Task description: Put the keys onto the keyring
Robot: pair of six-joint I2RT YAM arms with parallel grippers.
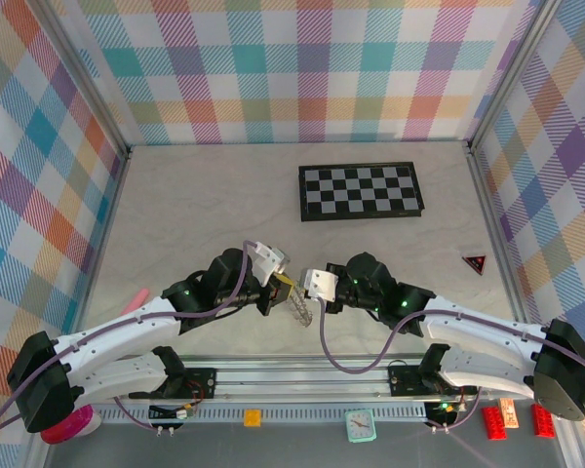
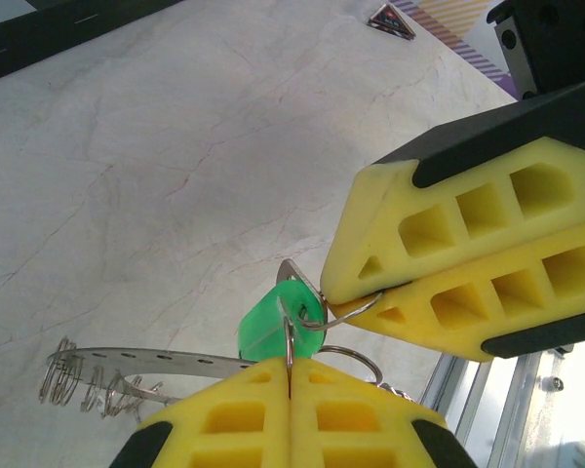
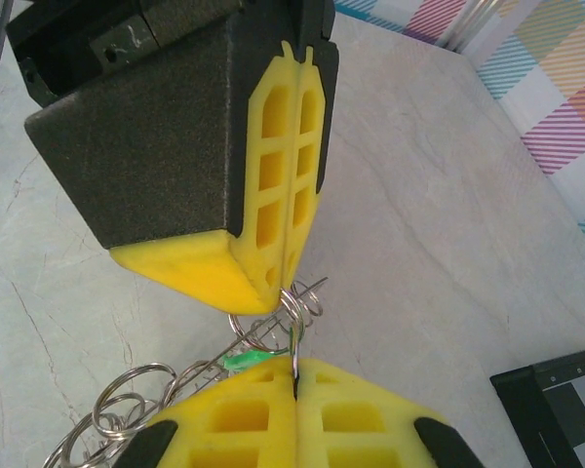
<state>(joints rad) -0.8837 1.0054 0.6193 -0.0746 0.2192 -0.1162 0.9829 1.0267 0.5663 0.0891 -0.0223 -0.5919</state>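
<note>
The table [image 1: 195, 205] was pale and marble-veined, walled by bright plaid panels [image 1: 273, 68], with a checkerboard [image 1: 361, 191] lying far right of centre and a small red triangle [image 1: 475, 262] further right. Toward the near side, my left pincer [image 1: 286, 285] and right pincer [image 1: 307, 291] met tip to tip. Both were clamped tight on wire loops of the keyring [image 1: 301, 310], whose string of rings dangled from them. A green-headed key [image 2: 278, 327] sat on the wire just between the two tips

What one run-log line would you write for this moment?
left end effector: shut on thin silver wire ring | right end effector: shut on ring | green-headed silver key: at ring
</note>
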